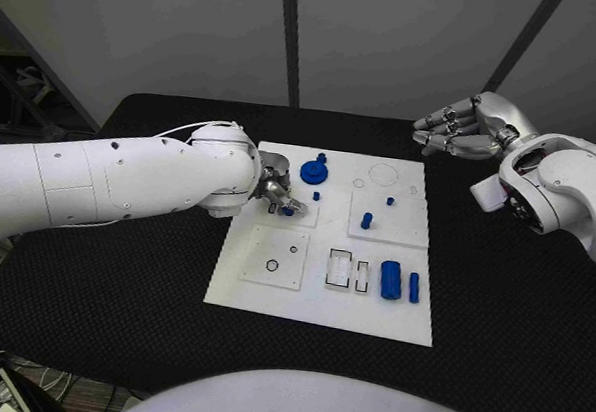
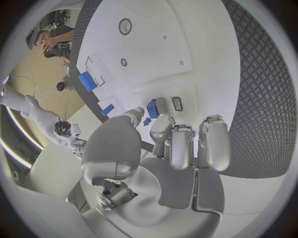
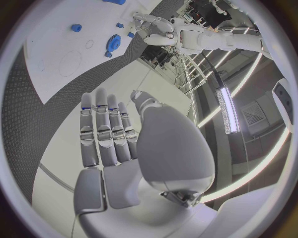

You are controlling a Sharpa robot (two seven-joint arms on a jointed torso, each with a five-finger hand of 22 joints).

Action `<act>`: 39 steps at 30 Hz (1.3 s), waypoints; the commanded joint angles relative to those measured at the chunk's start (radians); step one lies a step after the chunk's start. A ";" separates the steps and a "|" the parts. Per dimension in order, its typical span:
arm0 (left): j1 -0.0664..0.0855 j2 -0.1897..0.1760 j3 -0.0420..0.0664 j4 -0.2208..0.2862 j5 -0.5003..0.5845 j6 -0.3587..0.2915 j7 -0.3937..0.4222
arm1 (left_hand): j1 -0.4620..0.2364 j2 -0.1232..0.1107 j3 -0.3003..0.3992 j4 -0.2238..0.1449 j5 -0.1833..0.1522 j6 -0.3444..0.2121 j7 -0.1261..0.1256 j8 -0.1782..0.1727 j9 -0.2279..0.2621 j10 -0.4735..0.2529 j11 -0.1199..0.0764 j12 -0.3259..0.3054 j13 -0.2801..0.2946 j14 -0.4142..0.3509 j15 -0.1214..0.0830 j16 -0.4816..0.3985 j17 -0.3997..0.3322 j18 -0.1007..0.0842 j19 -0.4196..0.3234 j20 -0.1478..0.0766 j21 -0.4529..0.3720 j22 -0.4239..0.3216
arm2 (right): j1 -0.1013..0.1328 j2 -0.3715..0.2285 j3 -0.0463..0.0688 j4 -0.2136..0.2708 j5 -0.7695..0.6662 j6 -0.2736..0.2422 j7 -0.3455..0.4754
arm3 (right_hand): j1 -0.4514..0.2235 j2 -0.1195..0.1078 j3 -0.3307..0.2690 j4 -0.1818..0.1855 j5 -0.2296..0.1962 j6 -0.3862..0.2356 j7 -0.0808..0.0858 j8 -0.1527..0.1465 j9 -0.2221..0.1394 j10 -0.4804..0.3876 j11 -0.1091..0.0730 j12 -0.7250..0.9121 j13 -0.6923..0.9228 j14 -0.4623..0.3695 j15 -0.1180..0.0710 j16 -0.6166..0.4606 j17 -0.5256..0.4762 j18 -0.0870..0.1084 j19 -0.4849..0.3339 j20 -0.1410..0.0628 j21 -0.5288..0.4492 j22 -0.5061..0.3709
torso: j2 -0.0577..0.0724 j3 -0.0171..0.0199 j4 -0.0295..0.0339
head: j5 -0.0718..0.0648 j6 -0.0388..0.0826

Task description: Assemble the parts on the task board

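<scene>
- The left hand (image 1: 276, 192) hangs over the left part of the task board (image 1: 318, 314), its fingers (image 2: 181, 144) curled down together toward the plate, with a small blue part (image 2: 152, 108) at the fingertips.
- Whether that small blue part is pinched or only touched cannot be told: the fingers hide the contact in the left wrist view, and the head view shows just a speck of blue at the fingertips.
- The right hand (image 1: 460, 126) is up beyond the board's far right corner, well apart from it, over the black table (image 1: 517, 322); its fingers (image 3: 102, 129) lie side by side, loosely extended, holding nothing.
- A blue gear-like disc (image 1: 314, 175) stands on the board's far left area, just beside the left hand.
- A short blue peg (image 1: 390, 201) and another small blue piece (image 1: 366, 220) stand near the board's middle.
- A blue cylinder (image 1: 391, 280) and a thinner blue rod (image 1: 413, 288) lie side by side on the near right area, beside rectangular slots (image 1: 339, 269).
</scene>
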 commanded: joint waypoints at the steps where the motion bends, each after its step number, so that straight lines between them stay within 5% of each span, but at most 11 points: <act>1: 0.002 -0.004 0.001 0.002 0.002 -0.004 -0.006 | -0.014 -0.002 -0.028 0.000 -0.002 0.001 0.004 -0.008 -0.003 -0.009 0.000 -0.009 -0.005 0.080 -0.006 0.003 0.185 -0.016 0.003 -0.002 0.001 0.108 | 0.002 0.000 0.001 0.001 -0.001 0.007 0.004 | -0.013 0.001 -0.004 0.006 0.006 -0.003 0.002 0.000 0.000 -0.002 0.005 -0.002 -0.001 0.000 0.004 -0.004 0.001 0.012 0.007 0.002 -0.007 -0.002 | -0.001 -0.0005 0.0005 | 0.000 0.000; 5: 0.002 -0.011 0.001 0.007 0.002 -0.014 -0.006 | -0.023 0.004 -0.081 0.001 -0.002 -0.010 0.009 -0.019 -0.008 -0.026 0.004 -0.043 -0.040 0.080 -0.003 0.002 0.184 -0.014 -0.002 -0.001 -0.007 0.103 | 0.002 0.000 0.001 0.000 -0.001 0.007 0.004 | -0.014 0.000 -0.005 0.006 0.005 -0.003 0.002 0.000 0.000 -0.002 0.005 -0.003 -0.001 0.000 0.004 -0.005 0.001 0.012 0.008 0.002 -0.008 -0.002 | 0.000 -0.0005 0.0001 | 0.000 0.000; 10: 0.002 -0.019 0.008 0.012 0.006 -0.028 -0.006 | -0.009 0.024 -0.130 0.000 0.001 -0.042 0.026 -0.049 -0.021 -0.092 0.019 -0.177 -0.175 0.079 0.008 0.001 0.183 -0.012 -0.011 0.007 -0.019 0.096 | 0.002 0.001 0.000 -0.001 -0.001 0.007 0.005 | -0.015 0.000 -0.006 0.007 0.006 -0.004 0.003 0.000 0.000 -0.004 0.006 -0.003 -0.002 -0.002 0.005 -0.006 0.001 0.012 0.008 0.002 -0.010 -0.004 | 0.000 -0.0006 -0.0006 | 0.000 0.000; 12: 0.002 -0.020 0.020 0.012 0.012 -0.032 -0.005 | 0.001 0.031 -0.148 0.000 0.002 -0.051 0.032 -0.060 -0.026 -0.116 0.025 -0.221 -0.220 0.079 0.013 0.001 0.182 -0.011 -0.014 0.012 -0.024 0.094 | 0.002 0.001 0.000 -0.002 -0.001 0.007 0.006 | -0.015 0.000 -0.006 0.007 0.006 -0.005 0.003 -0.001 0.000 -0.005 0.006 -0.004 -0.002 -0.003 0.006 -0.006 0.000 0.012 0.007 0.003 -0.011 -0.005 | 0.000 -0.0003 -0.0005 | 0.000 0.000; 18: 0.003 -0.025 0.051 0.018 0.019 -0.034 -0.005 | 0.005 0.033 -0.155 0.000 0.002 -0.052 0.034 -0.063 -0.027 -0.120 0.027 -0.230 -0.230 0.079 0.015 0.000 0.182 -0.010 -0.015 0.014 -0.026 0.093 | 0.002 0.003 0.000 -0.005 -0.001 0.008 0.006 | -0.015 0.000 -0.007 0.007 0.006 -0.006 0.003 -0.001 0.000 -0.007 0.007 -0.004 -0.003 -0.006 0.006 -0.007 0.000 0.012 0.007 0.003 -0.014 -0.006 | 0.000 -0.0003 -0.0001 | 0.000 0.000; 24: 0.003 -0.031 0.070 0.023 0.031 -0.030 -0.004 | 0.013 0.036 -0.166 -0.001 0.002 -0.050 0.035 -0.064 -0.029 -0.122 0.028 -0.236 -0.237 0.079 0.016 0.000 0.182 -0.009 -0.018 0.016 -0.030 0.090 | 0.002 0.004 0.000 -0.008 -0.001 0.009 0.007 | -0.015 0.000 -0.007 0.007 0.006 -0.007 0.004 -0.001 0.000 -0.007 0.007 -0.005 -0.003 -0.006 0.006 -0.007 0.000 0.012 0.007 0.003 -0.014 -0.006 | 0.000 0.0000 0.0003 | -0.001 0.000; 28: 0.003 -0.040 0.094 0.025 0.040 -0.024 -0.003 | 0.056 0.053 -0.174 -0.003 0.004 -0.054 0.038 -0.073 -0.033 -0.131 0.031 -0.257 -0.262 0.079 0.019 -0.001 0.181 -0.005 -0.028 0.019 -0.044 0.081 | 0.002 0.004 0.000 -0.011 -0.001 0.009 0.007 | -0.015 0.000 -0.008 0.007 0.006 -0.007 0.004 -0.001 0.000 -0.008 0.007 -0.005 -0.003 -0.006 0.007 -0.007 0.000 0.012 0.007 0.003 -0.014 -0.007 | 0.000 -0.0007 0.0003 | -0.002 0.001; 31: 0.009 -0.045 0.116 0.013 0.064 -0.016 -0.001 | 0.175 0.080 -0.146 -0.030 0.008 -0.109 0.065 -0.119 -0.058 -0.234 0.054 -0.395 -0.392 0.060 0.036 -0.048 0.133 0.019 -0.103 0.030 -0.140 0.006 | 0.002 0.005 0.000 -0.014 -0.001 0.007 0.007 | -0.012 0.002 -0.007 0.006 0.007 -0.008 0.004 -0.001 0.000 -0.009 0.007 -0.005 -0.003 -0.008 0.007 -0.007 -0.001 0.012 0.007 0.003 -0.017 -0.008 | -0.001 -0.0002 0.0004 | -0.002 0.007; 33: 0.020 -0.042 0.124 -0.008 0.089 -0.009 0.002 | 0.267 0.096 -0.098 -0.058 0.010 -0.140 0.079 -0.149 -0.080 -0.305 0.069 -0.440 -0.417 0.010 0.050 -0.161 0.023 0.047 -0.201 0.041 -0.262 -0.085 | 0.002 0.006 0.000 -0.015 -0.001 0.005 0.008 | -0.007 0.003 -0.005 0.002 0.007 -0.008 0.004 -0.001 0.000 -0.011 0.007 -0.005 -0.004 -0.009 0.008 -0.007 -0.001 0.013 0.008 0.003 -0.019 -0.010 | 0.000 -0.0007 0.0008 | -0.002 0.010; 36: 0.043 -0.026 0.131 -0.068 0.143 0.002 0.010 | 0.315 0.083 -0.062 -0.050 0.009 -0.167 0.095 -0.193 -0.126 -0.388 0.089 -0.493 -0.456 -0.081 0.070 -0.330 -0.135 0.081 -0.336 0.061 -0.440 -0.212 | 0.002 0.008 0.000 -0.017 -0.001 0.000 0.010 | 0.004 0.006 -0.002 -0.004 0.007 -0.003 0.003 0.002 0.001 -0.015 0.007 -0.006 -0.005 -0.012 0.009 -0.007 -0.002 0.013 0.011 0.001 -0.024 -0.013 | 0.000 -0.0006 -0.0007 | -0.002 0.018; 39: 0.059 -0.001 0.134 -0.135 0.176 0.013 0.018 | 0.345 0.063 -0.035 -0.024 0.004 -0.159 0.111 -0.229 -0.187 -0.410 0.105 -0.505 -0.490 -0.112 0.083 -0.403 -0.212 0.095 -0.371 0.080 -0.526 -0.270 | 0.002 0.009 0.000 -0.018 -0.001 -0.003 0.012 | 0.011 0.006 0.000 -0.009 0.007 0.004 -0.001 0.006 0.002 -0.020 0.007 -0.007 -0.007 -0.016 0.009 -0.008 -0.003 0.013 0.013 0.000 -0.027 -0.015 | 0.001 -0.0002 -0.0018 | 0.001 0.026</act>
